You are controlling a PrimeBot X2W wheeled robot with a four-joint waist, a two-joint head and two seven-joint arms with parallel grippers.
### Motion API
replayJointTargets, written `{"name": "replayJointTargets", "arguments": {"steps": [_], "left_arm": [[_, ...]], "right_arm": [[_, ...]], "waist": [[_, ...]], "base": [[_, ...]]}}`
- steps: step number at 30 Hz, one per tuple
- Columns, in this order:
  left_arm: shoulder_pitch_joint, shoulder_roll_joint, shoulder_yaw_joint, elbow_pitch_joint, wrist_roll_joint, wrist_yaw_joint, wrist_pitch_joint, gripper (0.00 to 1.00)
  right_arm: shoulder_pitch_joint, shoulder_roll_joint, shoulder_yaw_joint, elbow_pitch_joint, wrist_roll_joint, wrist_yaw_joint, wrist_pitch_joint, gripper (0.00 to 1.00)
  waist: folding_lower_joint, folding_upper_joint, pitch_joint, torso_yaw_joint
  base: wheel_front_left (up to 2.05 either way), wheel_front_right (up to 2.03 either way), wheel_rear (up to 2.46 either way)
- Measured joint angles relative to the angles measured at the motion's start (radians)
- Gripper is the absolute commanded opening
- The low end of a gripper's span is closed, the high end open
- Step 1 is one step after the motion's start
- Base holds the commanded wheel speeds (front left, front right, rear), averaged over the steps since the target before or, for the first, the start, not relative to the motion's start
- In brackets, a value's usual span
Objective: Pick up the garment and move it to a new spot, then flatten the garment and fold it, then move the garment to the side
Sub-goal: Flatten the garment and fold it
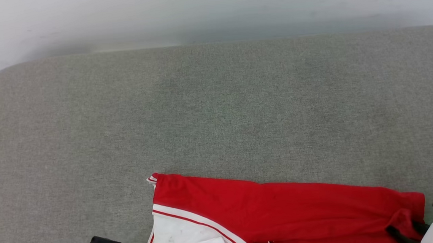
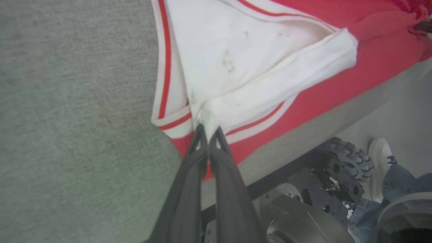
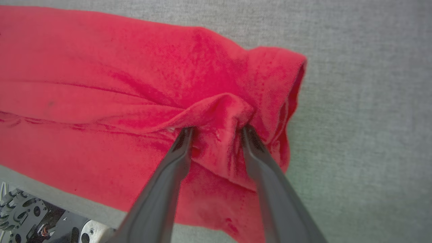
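Note:
The garment [image 1: 284, 212] lies folded near the front edge of the grey cushion [image 1: 215, 110], red side up, with a white sleeve [image 2: 243, 57] and its red-white striped trim at its left end. In the left wrist view my left gripper [image 2: 207, 130] is shut, pinching white sleeve fabric by the trim. At the garment's right end my right gripper [image 3: 216, 131] has its jaws apart. A raised ridge of red cloth [image 3: 219, 108] stands between its fingers [image 1: 398, 235], and the tips rest on the fabric.
The cushion stretches far back to a pale wall [image 1: 209, 11]. Its front edge [image 2: 303, 135] runs just below the garment. Beyond that edge sit the robot's base and a toothed wheel [image 2: 344, 162], and a person's white shoe [image 2: 379, 158] and jeans leg.

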Motion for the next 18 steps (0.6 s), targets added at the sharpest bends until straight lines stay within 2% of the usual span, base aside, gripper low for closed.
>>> {"name": "replayJointTargets", "arguments": {"steps": [1,5,10,15,18], "left_arm": [[-0.003,-0.003,0.001,0.01,0.003,0.0,-0.012,1.0],[-0.01,-0.008,0.012,0.028,0.012,0.0,-0.048,1.0],[-0.019,-0.022,0.038,-0.001,0.029,-0.002,-0.128,1.0],[-0.066,-0.063,0.084,-0.045,0.101,0.026,-0.278,1.0],[-0.072,-0.09,0.119,-0.044,0.133,0.058,-0.372,1.0]], "right_arm": [[0.0,-0.005,0.007,0.002,-0.004,0.0,0.005,1.0],[0.001,-0.021,0.006,-0.016,0.014,0.0,0.021,1.0],[0.007,-0.021,-0.039,-0.097,0.057,0.0,0.067,1.0],[0.007,0.031,-0.149,-0.189,0.056,-0.001,0.107,1.0],[0.007,0.075,-0.198,-0.235,0.035,-0.001,0.128,1.0]], "waist": [[0.0,0.0,-0.004,-0.001],[0.0001,0.0,-0.021,-0.004],[0.0001,0.0,-0.045,-0.008],[0.0001,0.0,-0.063,-0.006],[0.0001,0.0001,-0.073,-0.005]], "base": [[0.0,0.0,0.0],[0.0,0.0,0.0],[0.0,0.0,0.0],[0.0,0.0,0.0],[0.0,0.0,0.0]]}}
